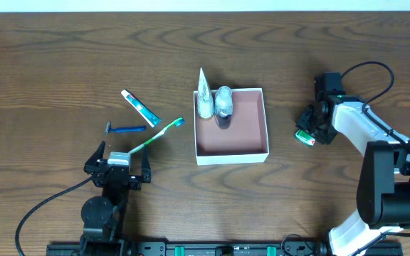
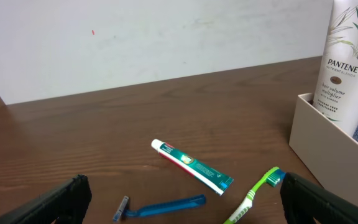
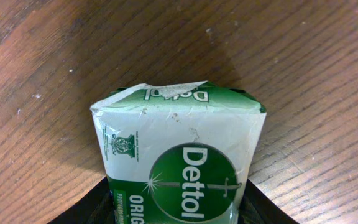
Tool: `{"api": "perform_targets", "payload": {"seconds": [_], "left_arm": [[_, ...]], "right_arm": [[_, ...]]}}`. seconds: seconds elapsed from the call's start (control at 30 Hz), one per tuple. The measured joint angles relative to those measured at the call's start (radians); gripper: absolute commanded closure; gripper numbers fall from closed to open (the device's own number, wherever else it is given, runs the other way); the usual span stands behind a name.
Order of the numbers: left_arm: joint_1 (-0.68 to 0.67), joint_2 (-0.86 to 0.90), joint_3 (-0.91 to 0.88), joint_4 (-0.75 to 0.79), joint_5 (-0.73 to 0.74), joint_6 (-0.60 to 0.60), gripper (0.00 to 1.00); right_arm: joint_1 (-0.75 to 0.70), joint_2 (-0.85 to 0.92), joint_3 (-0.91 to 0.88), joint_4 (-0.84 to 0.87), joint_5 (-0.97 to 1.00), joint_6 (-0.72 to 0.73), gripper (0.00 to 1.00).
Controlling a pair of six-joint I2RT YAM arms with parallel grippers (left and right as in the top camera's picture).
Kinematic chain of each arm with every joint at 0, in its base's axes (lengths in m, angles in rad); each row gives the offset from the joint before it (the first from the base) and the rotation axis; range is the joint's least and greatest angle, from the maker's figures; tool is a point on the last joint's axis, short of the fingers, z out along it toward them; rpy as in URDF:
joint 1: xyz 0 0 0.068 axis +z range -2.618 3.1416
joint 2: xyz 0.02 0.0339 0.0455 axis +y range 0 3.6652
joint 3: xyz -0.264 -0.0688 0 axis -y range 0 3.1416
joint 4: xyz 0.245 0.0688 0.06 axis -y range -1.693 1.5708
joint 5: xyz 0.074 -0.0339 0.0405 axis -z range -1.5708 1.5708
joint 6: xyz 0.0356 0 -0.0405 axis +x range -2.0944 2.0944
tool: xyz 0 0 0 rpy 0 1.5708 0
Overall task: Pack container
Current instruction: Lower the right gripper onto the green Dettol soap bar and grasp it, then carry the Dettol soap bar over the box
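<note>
Mid-table sits the container (image 1: 232, 156): light thin card, likely to slide if bumped. Well to its right, right gripper (image 1: 312, 128) clamps the soap bar (image 3: 179, 168) across its sides; firm block, glossy wrap, probably slippery. Left gripper (image 1: 119, 165) spread wide, empty.

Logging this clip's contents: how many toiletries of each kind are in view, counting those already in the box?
Pantene tube, in the container: 1
Second bottle, in the container: 1
Toothpaste: 1
Razor: 1
Toothbrush: 1
Dettol soap: 1
Total: 6
</note>
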Motion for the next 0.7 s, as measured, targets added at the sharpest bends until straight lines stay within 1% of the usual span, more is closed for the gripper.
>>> {"api": "perform_targets", "payload": {"seconds": [0.13,0.23,0.33,0.53,0.7], "left_arm": [[0.000,0.000,0.000,0.000,0.000,0.000,0.02],[0.000,0.000,0.000,0.000,0.000,0.000,0.02],[0.000,0.000,0.000,0.000,0.000,0.000,0.02],[0.000,0.000,0.000,0.000,0.000,0.000,0.02],[0.000,0.000,0.000,0.000,0.000,0.000,0.02]], "right_arm": [[0.000,-0.017,-0.001,-0.020,-0.036,-0.059,0.72],[0.000,-0.071,-0.001,-0.058,-0.067,-0.114,0.72],[0.000,-0.163,0.000,-0.097,-0.093,-0.169,0.73],[0.000,-0.403,0.014,-0.151,-0.173,-0.266,0.71],[0.002,-0.574,0.014,-0.190,-0.285,-0.300,0.71]]}}
